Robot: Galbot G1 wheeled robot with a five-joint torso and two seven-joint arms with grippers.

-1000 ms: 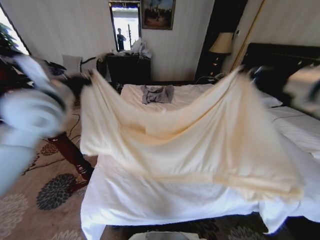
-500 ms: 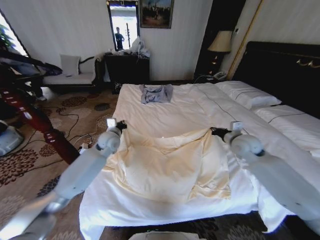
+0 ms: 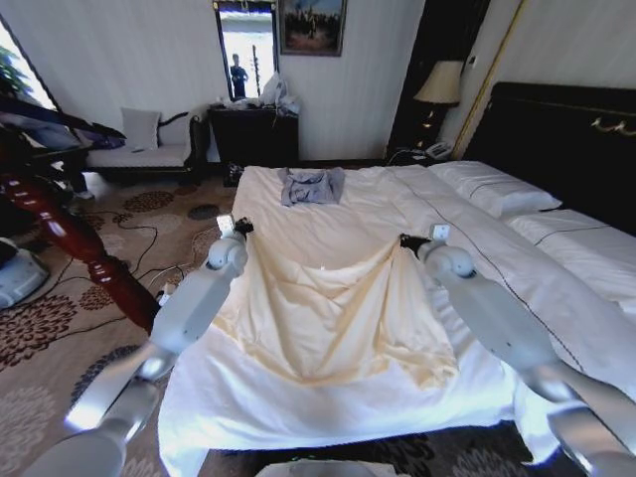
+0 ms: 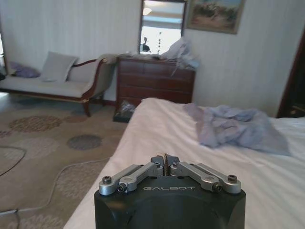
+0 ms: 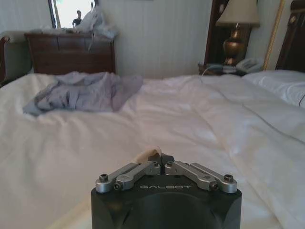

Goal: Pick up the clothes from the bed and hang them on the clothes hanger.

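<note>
The cream-yellow clothes (image 3: 333, 308) hang in sagging folds from my grippers, their lower part on the white bed (image 3: 298, 214), near its foot. My left gripper (image 3: 241, 227) is shut on one far corner of the garment, low over the sheet. In the left wrist view its fingertips (image 4: 165, 162) meet on a thin edge. My right gripper (image 3: 405, 239) is shut on the other far corner, and a bit of cream fabric (image 5: 147, 153) shows at its closed tips (image 5: 161, 161). A thin dark bar (image 3: 60, 117), seemingly the clothes hanger, juts out at the far left above the carpet.
A small blue-grey garment (image 3: 312, 185) lies farther up the bed. A reddish-brown wooden post (image 3: 75, 243) leans left of the bed, with cables (image 3: 149, 268) on the carpet beside it. Behind stand a dark dresser (image 3: 254, 137) and a sofa (image 3: 139, 154). The pillows (image 3: 497, 189) and headboard (image 3: 556, 124) are on the right.
The garment, held high and spread a second ago, came down onto the bed. Both grippers have since moved farther up the bed, and it sags in more folds.
</note>
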